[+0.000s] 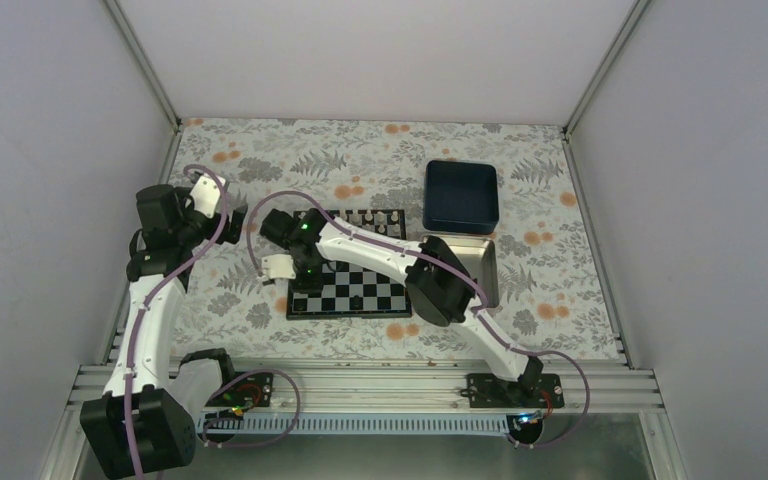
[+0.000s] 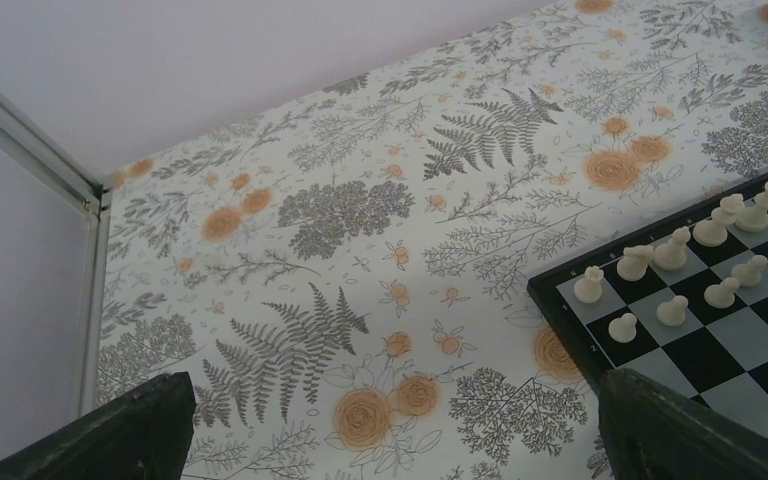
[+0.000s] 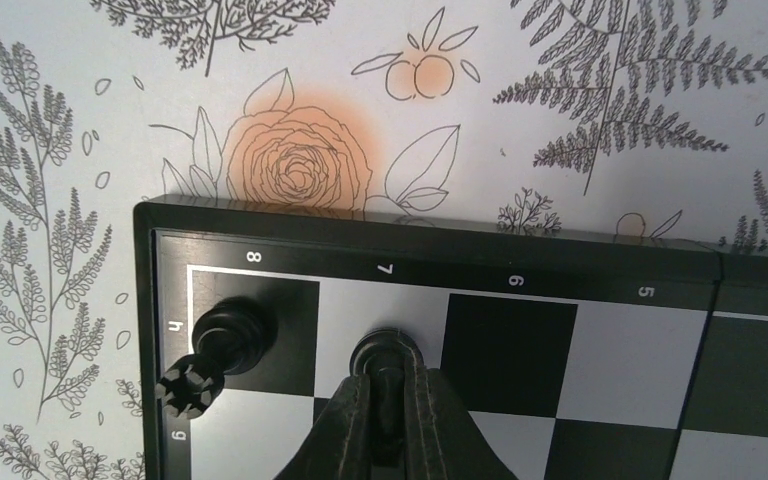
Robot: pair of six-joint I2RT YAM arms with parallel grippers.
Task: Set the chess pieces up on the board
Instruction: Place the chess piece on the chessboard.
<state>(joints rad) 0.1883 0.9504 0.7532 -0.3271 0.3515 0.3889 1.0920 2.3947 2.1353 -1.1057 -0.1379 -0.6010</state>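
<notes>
Black piece (image 3: 385, 352) pinched in right fingers (image 3: 352, 425), mostly hidden; left fingers (image 2: 675, 430) wide apart, largely cut off.

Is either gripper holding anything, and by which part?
The right gripper is shut on a black chess piece, pinching its sides on the board. The left gripper is open, holding nothing.

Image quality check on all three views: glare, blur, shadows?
Top external: even soft light, no glare, right arm covers part of the board. Left wrist: white pieces sharp, own fingers dark and soft. Right wrist: numerals crisp; black piece blends into the shut jaws.
</notes>
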